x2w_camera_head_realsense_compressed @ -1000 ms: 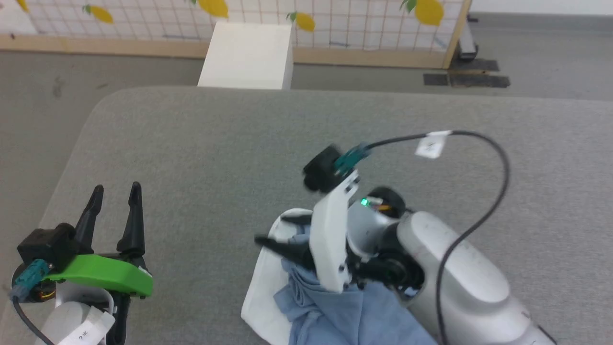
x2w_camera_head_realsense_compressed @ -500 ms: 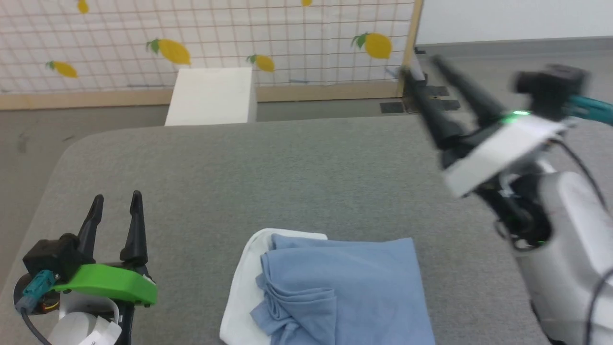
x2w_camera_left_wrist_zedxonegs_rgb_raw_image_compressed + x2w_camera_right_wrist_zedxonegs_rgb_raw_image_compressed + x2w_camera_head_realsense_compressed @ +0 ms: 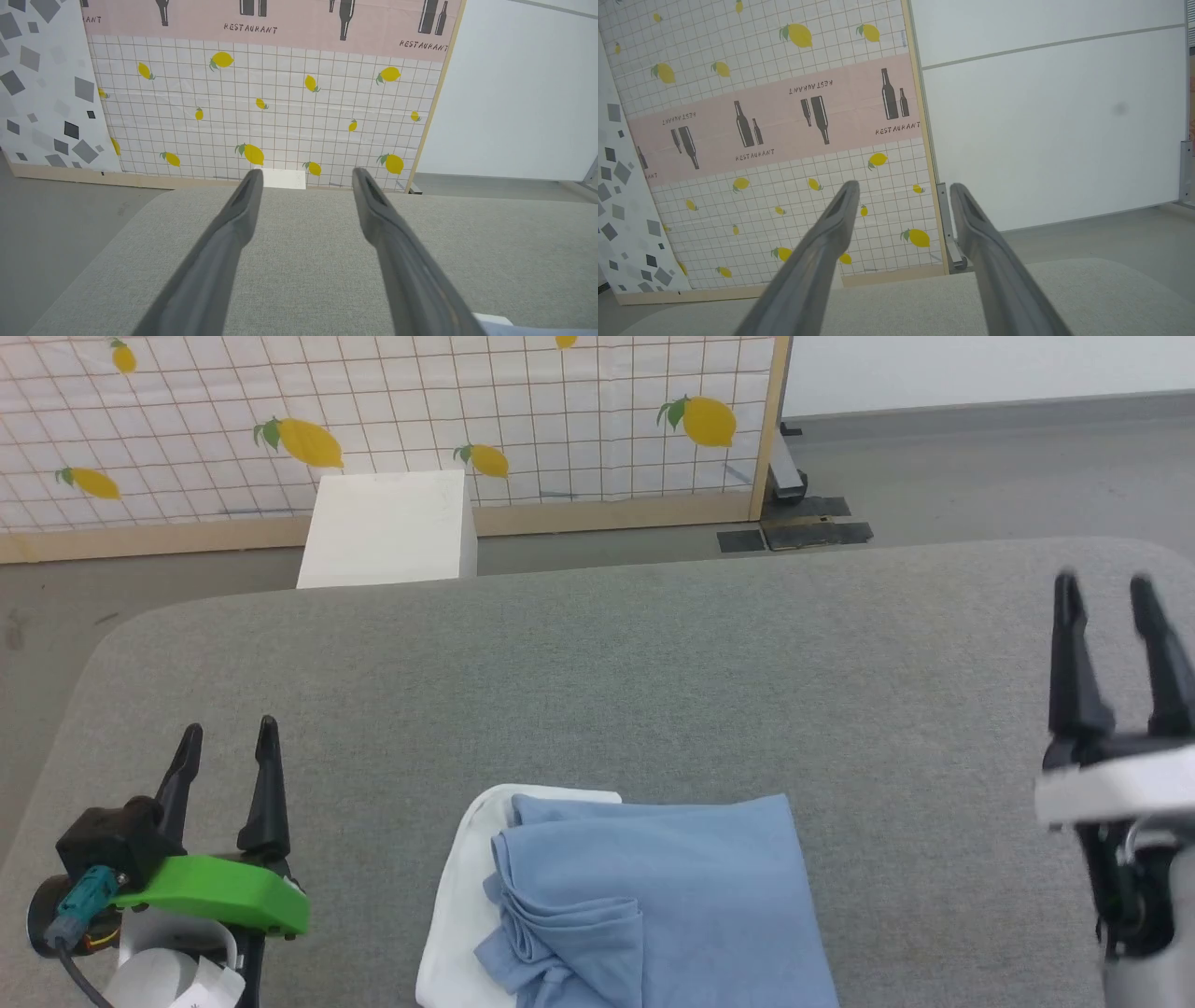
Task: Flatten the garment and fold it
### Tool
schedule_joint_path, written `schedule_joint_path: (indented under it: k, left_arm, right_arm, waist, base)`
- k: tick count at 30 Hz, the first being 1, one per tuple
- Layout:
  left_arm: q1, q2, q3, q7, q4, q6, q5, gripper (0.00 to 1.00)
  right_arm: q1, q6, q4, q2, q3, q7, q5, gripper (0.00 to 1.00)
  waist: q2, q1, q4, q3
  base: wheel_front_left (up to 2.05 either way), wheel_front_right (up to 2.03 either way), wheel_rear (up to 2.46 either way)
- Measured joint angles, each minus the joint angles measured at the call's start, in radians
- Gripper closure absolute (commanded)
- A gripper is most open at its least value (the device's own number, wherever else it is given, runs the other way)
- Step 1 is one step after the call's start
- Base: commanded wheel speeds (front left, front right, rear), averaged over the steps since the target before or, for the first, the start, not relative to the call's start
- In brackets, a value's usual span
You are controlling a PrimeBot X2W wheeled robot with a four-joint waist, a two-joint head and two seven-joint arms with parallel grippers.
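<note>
The garment [image 3: 672, 896] lies at 6 o'clock in the head view, on the near edge of the grey padded table [image 3: 607, 672]. It is gathered into a compact blue rectangle, with its white panel [image 3: 453, 915] showing along the 9 o'clock side. The top and right edges look fairly straight. Toward 8 o'clock the blue layers bunch into several soft pleats, so the fold appears essentially made but not tidy.

The left gripper [image 3: 231, 724] sits at 8 o'clock, well apart from the cloth. Its two dark fingers are spread and empty, pointing toward 12 o'clock. The right gripper [image 3: 1103, 582] stands at 3 o'clock, also parted, holding nothing and clear of the shirt. In the left wrist view a small pale corner of the garment peeks in at 5 o'clock.

The step in hand seems to be finishing the stack. To do it well, the left gripper should probably come in low from 9 o'clock. It should lay a finger flat on the pleated patch and stroke outward rather than pinch. Pinching soft cotton would likely catch several layers and drag the fold open. The right gripper could rest lightly on the 3 o'clock edge to keep the stack from sliding. Slow, shallow strokes suit this fabric, and lifting should be avoided.
</note>
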Motion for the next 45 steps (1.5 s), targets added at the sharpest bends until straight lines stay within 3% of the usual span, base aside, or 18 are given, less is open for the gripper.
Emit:
schedule_joint_path:
  k: [8, 15, 45]
  left_arm:
    - [0.0, -0.006, -0.003, 0.0, 0.026, 0.008, 0.0, 0.0]
    - [-0.001, -0.012, -0.023, 0.0, 0.056, 0.0, 0.005, 0.0]
    - [0.0, -0.003, -0.07, 0.013, 0.107, 0.01, 0.043, 0.0]
  right_arm:
    - [0.142, 0.0, 0.033, 0.054, -0.008, -0.032, -0.061, 0.0]
    - [0.209, 0.0, 0.061, 0.063, 0.064, -0.029, -0.07, 0.0]
    - [0.226, 0.0, 0.071, 0.06, 0.063, 0.023, -0.104, 0.0]
  waist:
    - [0.0, 0.0, 0.018, 0.01]
    - [0.0, 0.0, 0.036, 0.012]
    - [0.0, 0.0, 0.043, 0.002]
  base:
    - [0.0, 0.0, 0.0]
    - [0.0, 0.0, 0.0]
    - [0.0, 0.0, 0.0]
